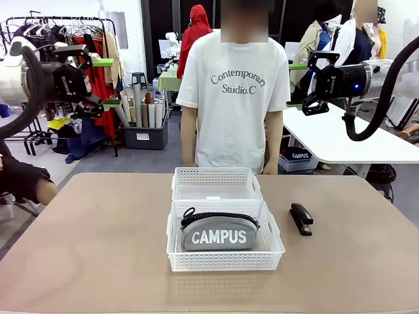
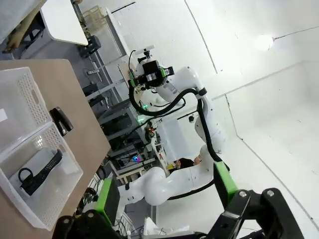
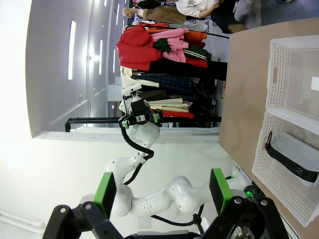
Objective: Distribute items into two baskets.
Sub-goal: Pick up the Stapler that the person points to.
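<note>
stapler [image 1: 301, 218] right of near basket [image 1: 226, 261], axis near-far | right gripper [image 1: 296, 86] nearer, raised, jaws apart | left gripper [image 1: 108, 83] jaws apart

**Lattice wall screens pouch's base**

Lower centre, front view: the lattice wall of the near basket [image 1: 226, 260] veils the lower part of the CAMPUS pouch [image 1: 219, 234]. The person [image 1: 234, 98] stands with arms hanging behind the table [image 1: 91, 242]. In the right wrist view, the frame's right edge crops the far basket [image 3: 279, 74].
</note>
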Controlling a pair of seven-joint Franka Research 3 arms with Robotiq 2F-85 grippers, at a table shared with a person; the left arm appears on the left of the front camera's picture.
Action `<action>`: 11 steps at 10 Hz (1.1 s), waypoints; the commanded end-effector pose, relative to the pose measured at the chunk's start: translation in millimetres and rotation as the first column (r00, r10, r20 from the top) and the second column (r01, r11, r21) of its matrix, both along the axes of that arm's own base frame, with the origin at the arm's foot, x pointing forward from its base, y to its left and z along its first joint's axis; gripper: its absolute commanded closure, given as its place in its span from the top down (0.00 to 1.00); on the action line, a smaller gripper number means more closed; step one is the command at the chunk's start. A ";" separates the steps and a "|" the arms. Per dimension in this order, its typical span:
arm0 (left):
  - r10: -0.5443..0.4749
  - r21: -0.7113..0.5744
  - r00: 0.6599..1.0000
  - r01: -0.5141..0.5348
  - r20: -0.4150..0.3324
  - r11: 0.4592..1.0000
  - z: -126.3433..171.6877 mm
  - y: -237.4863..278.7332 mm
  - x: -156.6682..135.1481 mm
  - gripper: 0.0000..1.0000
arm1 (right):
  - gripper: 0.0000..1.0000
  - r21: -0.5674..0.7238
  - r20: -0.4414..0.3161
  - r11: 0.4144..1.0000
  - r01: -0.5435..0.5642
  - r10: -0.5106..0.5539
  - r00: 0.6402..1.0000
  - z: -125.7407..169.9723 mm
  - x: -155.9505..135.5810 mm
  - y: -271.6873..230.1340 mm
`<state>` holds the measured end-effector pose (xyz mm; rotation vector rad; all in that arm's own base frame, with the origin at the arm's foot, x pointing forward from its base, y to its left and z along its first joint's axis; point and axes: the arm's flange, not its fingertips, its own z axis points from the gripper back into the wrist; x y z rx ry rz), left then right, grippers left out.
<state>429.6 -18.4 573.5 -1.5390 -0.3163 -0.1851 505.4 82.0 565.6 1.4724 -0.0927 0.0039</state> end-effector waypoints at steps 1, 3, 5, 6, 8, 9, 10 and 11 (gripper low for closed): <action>-0.007 0.011 0.999 0.008 -0.034 1.000 11.8 -13.0 23.1 1.00 | 1.00 0.002 0.003 1.000 -0.001 0.001 1.000 2.2 -0.1 0.6; -0.010 0.023 0.999 0.011 -0.040 1.000 14.2 -21.9 40.4 1.00 | 1.00 0.002 0.003 1.000 -0.001 0.001 1.000 2.2 -0.1 0.6; 0.000 0.031 0.999 0.001 -0.043 1.000 16.2 -25.5 45.5 1.00 | 1.00 0.002 0.003 1.000 -0.001 0.001 1.000 2.2 -0.1 0.6; -0.005 0.036 1.000 0.006 -0.030 0.999 15.3 -24.8 42.1 1.00 | 1.00 0.002 0.003 1.000 -0.001 0.001 1.000 2.2 -0.1 0.6; -0.013 0.044 1.000 0.014 -0.026 0.999 9.6 -25.7 43.1 1.00 | 1.00 0.002 0.003 1.000 -0.001 0.001 1.000 2.2 -0.1 0.6; -0.013 0.044 1.000 0.014 -0.026 0.999 9.6 -25.7 43.1 1.00 | 1.00 0.002 0.003 1.000 -0.001 0.001 1.000 2.2 -0.1 0.6; -0.013 0.044 1.000 0.014 -0.026 0.999 9.6 -25.7 43.1 1.00 | 1.00 0.002 0.003 1.000 -0.001 0.001 1.000 2.2 -0.1 0.6; -0.013 0.044 1.000 0.014 -0.026 0.999 9.6 -25.7 43.1 1.00 | 1.00 0.002 0.003 1.000 -0.001 0.001 1.000 2.2 -0.1 0.6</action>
